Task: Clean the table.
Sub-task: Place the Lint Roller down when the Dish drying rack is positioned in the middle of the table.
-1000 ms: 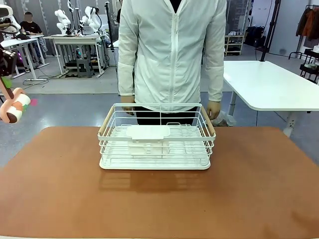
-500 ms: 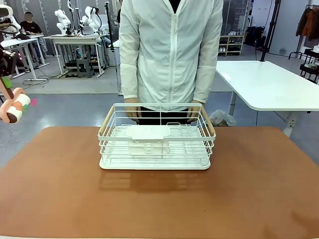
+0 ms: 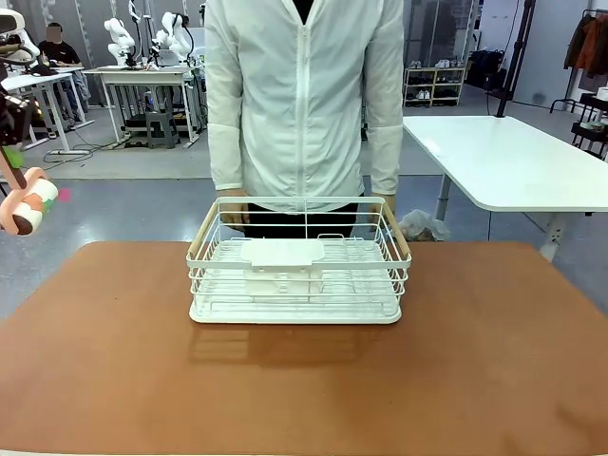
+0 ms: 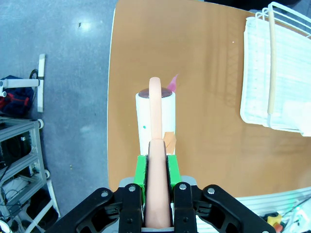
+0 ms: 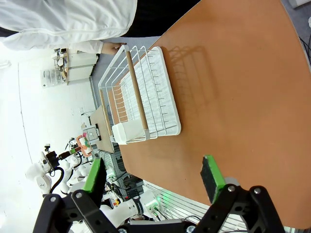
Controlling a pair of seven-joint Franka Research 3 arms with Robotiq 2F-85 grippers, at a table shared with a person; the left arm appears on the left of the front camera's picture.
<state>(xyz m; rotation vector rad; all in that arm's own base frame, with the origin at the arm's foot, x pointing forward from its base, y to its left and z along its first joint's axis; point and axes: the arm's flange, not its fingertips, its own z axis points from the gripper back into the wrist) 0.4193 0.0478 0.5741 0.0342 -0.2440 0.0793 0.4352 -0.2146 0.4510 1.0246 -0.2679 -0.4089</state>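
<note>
Gripping a peach-coloured handle between its green pads (image 4: 141, 175), the left gripper (image 4: 157, 177) holds a lint roller (image 4: 156, 124) above the tabletop's (image 4: 204, 87) edge in the left wrist view; the white roll carries an orange patch and a pink tab near its far end. From the front, the same roller (image 3: 28, 207) hangs at the far left of the picture, off the tabletop's (image 3: 304, 389) corner and over the grey floor, with little of the gripper itself to be seen.

The right wrist view gives what the others lack: the right gripper (image 5: 153, 175) with its two pads well apart and nothing between them, high over the terracotta tabletop (image 5: 243, 87). It sees the rack (image 5: 141, 97) sideways, wooden rails along its top, and far off the roller (image 5: 83, 144) as a small speck.

The front view alone shows the white wire rack (image 3: 298, 261) squarely, standing mid-tabletop toward the far side, and a person (image 3: 304, 95) in a white jacket right behind it, hands down near the rack's far rim. A white table (image 3: 503, 161) stands beyond at the right.
</note>
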